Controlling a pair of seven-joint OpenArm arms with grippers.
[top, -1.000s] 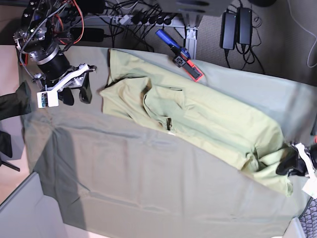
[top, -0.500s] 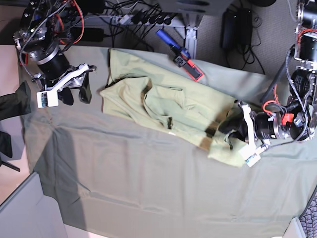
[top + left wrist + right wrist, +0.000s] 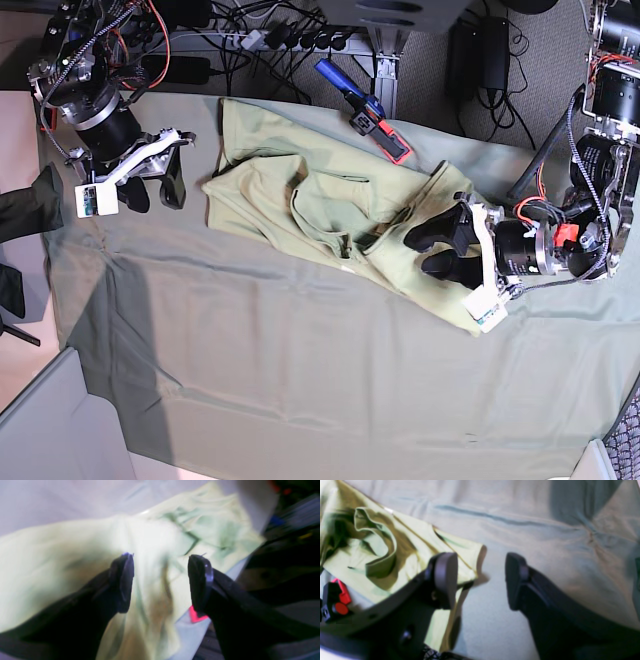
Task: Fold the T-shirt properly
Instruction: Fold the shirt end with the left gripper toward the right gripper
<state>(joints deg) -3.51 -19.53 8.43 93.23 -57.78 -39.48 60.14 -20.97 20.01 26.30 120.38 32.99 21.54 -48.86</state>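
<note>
The left wrist view is motion-blurred; the T-shirt (image 3: 75, 555) runs past its left edge.

I can read no text, label, brand, number or sign in any of my views. The small white tags on each gripper's housing in the base view are too small and blurred to make out, and both wrist views are too soft to show any lettering.
</note>
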